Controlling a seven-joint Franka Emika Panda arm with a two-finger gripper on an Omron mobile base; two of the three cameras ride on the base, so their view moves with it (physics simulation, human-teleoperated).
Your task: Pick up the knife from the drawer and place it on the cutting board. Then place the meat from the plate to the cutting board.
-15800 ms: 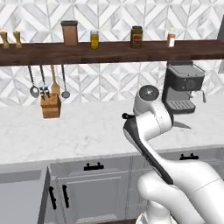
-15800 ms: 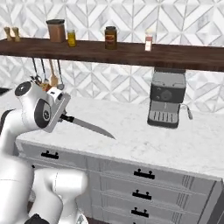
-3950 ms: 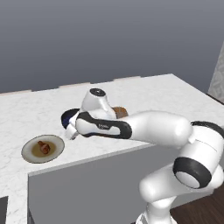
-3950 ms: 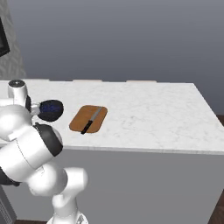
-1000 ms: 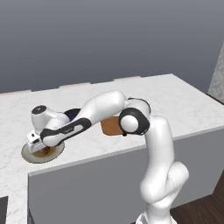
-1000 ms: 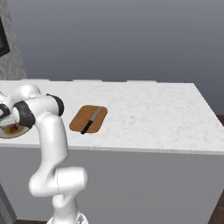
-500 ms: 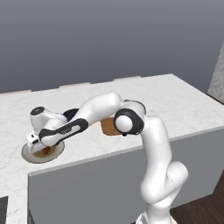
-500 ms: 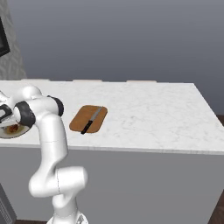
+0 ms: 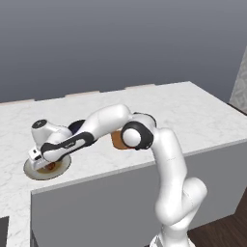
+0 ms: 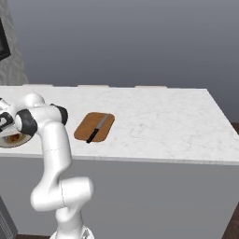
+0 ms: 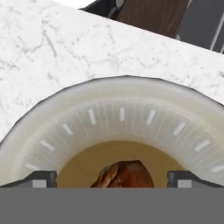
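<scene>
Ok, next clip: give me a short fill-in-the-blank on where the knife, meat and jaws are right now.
1. The knife lies on the ____.
2. The meat sits in the brownish centre of the ____.
3. Over the meat, the gripper has its jaws ____, one fingertip either side.

Missing words: cutting board; plate; open

White Franka arm, glossy rounded link shells, smooth and tube-like. Dark grey/black bands and round caps at the joints; one big black-ringed white disc on the elbow joint. Forearm link near the wrist has a long dark stripe along its side. Hand block is white, boxy, with a small dark marking on its face. Base column is a bulbous white pedestal. Finger tips (image 11: 43,178) small, dark grey, squared.
</scene>
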